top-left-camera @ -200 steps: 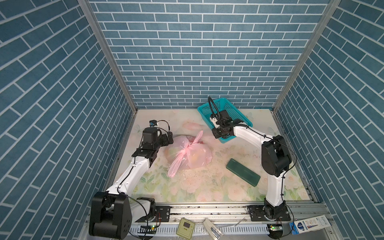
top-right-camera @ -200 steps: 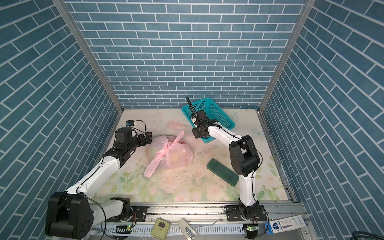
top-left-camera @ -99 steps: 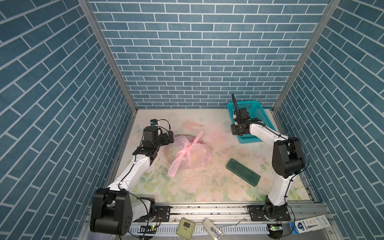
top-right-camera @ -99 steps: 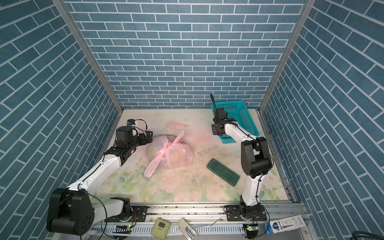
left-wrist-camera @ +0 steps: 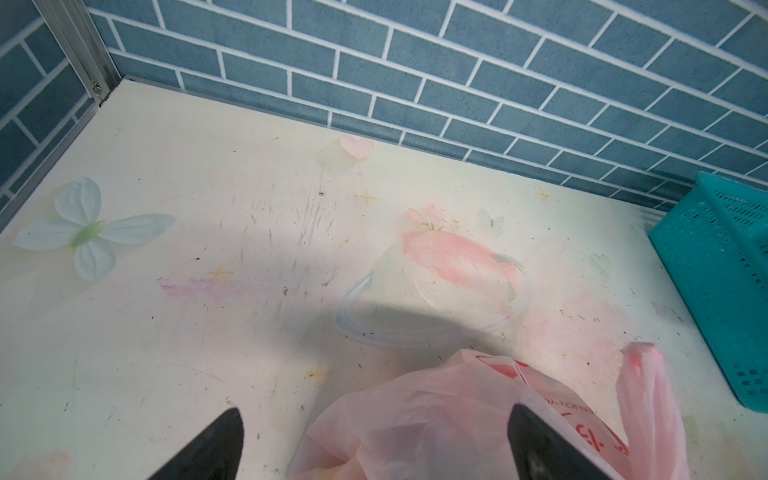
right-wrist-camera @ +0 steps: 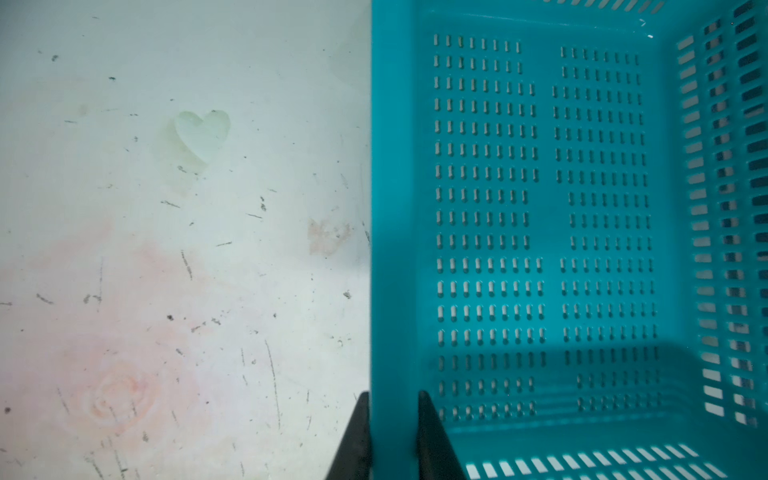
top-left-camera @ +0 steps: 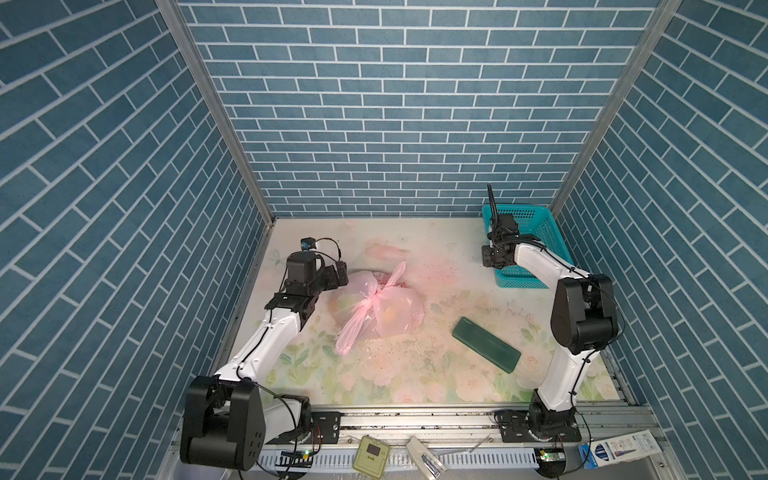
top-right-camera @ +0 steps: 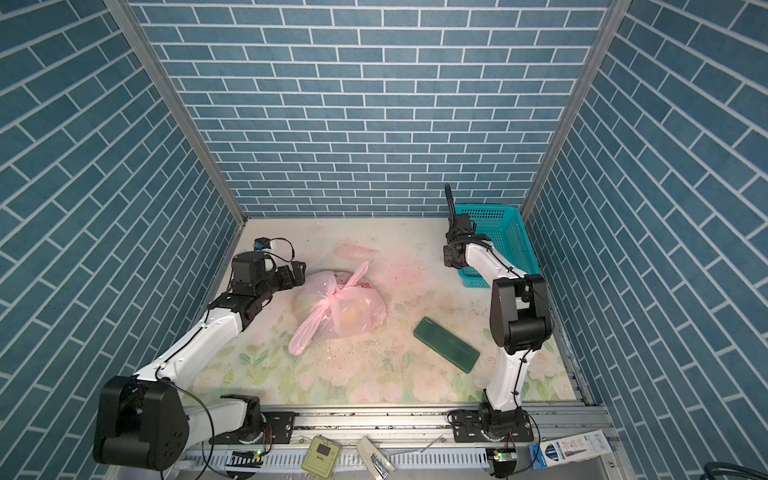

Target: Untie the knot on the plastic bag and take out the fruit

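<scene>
The pale-pink plastic bag (top-left-camera: 395, 311) (top-right-camera: 353, 309) lies on the floral mat left of centre, tied shut at the knot (top-left-camera: 374, 300) (top-right-camera: 332, 300), with its handle loops trailing towards the front and back. The fruit (top-left-camera: 392, 319) shows only as dim yellow-orange shapes through the plastic. My left gripper (top-left-camera: 338, 274) (top-right-camera: 297, 272) is open at the bag's left back side; in the left wrist view its fingertips straddle the bag (left-wrist-camera: 436, 424) without closing, gripper (left-wrist-camera: 376, 411). My right gripper (top-left-camera: 494, 266) (right-wrist-camera: 394, 399) is shut on the left wall of the teal basket (top-left-camera: 536, 232) (right-wrist-camera: 540, 208).
The teal basket (top-right-camera: 503, 232) (left-wrist-camera: 715, 282) stands in the back right corner, with nothing in the part I see. A flat dark green block (top-left-camera: 486, 347) (top-right-camera: 446, 345) lies front right of the bag. Blue brick walls close in three sides.
My right gripper has dragged the teal basket from the middle back to the back right corner. The left arm and the bag have stayed put.
</scene>
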### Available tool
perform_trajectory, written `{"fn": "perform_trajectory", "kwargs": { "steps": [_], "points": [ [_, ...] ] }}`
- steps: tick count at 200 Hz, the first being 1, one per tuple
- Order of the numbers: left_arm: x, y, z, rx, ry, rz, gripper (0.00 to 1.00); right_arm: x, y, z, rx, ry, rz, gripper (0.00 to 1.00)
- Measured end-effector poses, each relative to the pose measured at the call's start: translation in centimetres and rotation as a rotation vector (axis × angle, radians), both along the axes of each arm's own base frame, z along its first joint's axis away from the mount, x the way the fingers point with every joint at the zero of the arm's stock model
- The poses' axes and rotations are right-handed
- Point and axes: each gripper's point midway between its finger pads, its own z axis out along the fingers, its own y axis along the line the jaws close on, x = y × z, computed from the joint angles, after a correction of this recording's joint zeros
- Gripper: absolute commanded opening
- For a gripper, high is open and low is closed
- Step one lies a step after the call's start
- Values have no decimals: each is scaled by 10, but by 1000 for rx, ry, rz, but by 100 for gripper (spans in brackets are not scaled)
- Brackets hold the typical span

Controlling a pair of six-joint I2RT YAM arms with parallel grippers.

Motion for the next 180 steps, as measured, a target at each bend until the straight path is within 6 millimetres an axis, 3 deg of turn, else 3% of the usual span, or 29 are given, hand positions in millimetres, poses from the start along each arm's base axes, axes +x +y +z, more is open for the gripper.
{"fn": "perform_trajectory", "kwargs": {
  "steps": [30, 58, 75, 101, 124, 158, 180],
  "points": [
    [-1, 0, -1, 1, 7, -2, 100, 0, -4, 0, -15, 4, 10, 3],
    [-3, -5, 3, 2, 25, -17, 100, 0, -4, -1, -11, 15, 20, 41],
    [-5, -12, 8, 7, 42, -41, 100, -4, -2, -3, -6, 39, 40, 53],
    [-21, -34, 16, 46, 77, -125, 96, -11, 2, -1, 17, 58, 56, 60],
    [-40, -59, 18, 86, 120, -222, 91, -18, 9, 18, 43, 40, 76, 62],
    [-67, -80, 1, 119, 226, -317, 89, -31, 29, 55, 77, -17, 129, 63],
    [-74, -86, -12, 137, 297, -341, 88, -38, 41, 61, 92, -16, 160, 63]
  ]
}}
